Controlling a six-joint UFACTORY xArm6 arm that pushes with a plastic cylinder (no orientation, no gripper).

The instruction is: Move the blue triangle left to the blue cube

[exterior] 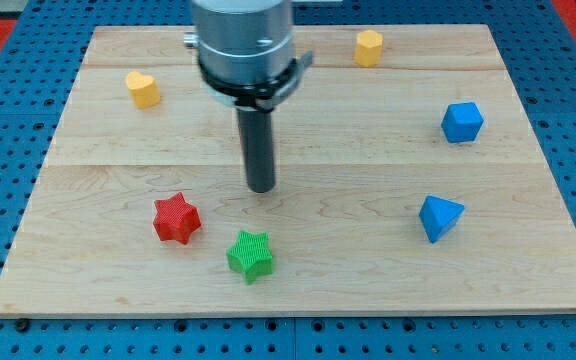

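The blue triangle (439, 217) lies on the wooden board at the view's lower right. The blue cube (462, 122) sits above it, near the board's right edge. My tip (260, 187) is near the board's middle, well to the left of both blue blocks and touching no block. It stands farther up the board than the red star and the green star.
A red star (176, 218) and a green star (250, 255) lie at the lower left of centre. A yellow heart (143, 88) is at the upper left, a yellow hexagon block (368, 47) at the top. The board's edge (298, 312) runs along the bottom.
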